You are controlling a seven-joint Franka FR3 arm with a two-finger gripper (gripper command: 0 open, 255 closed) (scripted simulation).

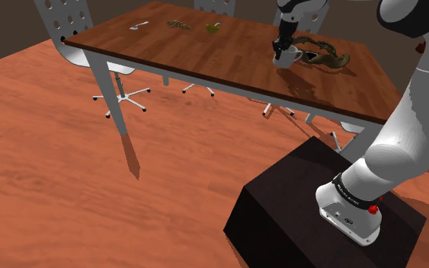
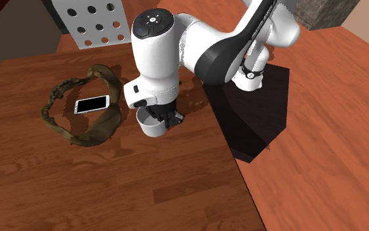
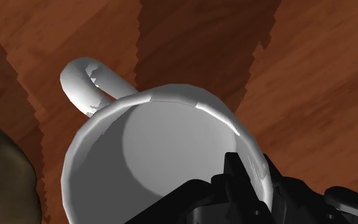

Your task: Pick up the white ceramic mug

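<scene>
White mug [image 3: 147, 149] upright on the wooden table [image 1: 205, 55] (handle on the side opposite the claw). Black claw [image 3: 252, 173] nearly closed, pinching the rim, one finger inside, one outside.

light: even, mod bright | shadows: dark, jagged-edged on table [image 3: 311, 83] | glare: faint, mug [image 3: 228, 118] rim

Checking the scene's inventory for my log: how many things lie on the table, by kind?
White mug: 1
Phone: 1
Olive strap loop: 1
Small far-end items, kind unclear: 3
Total: 6
</scene>
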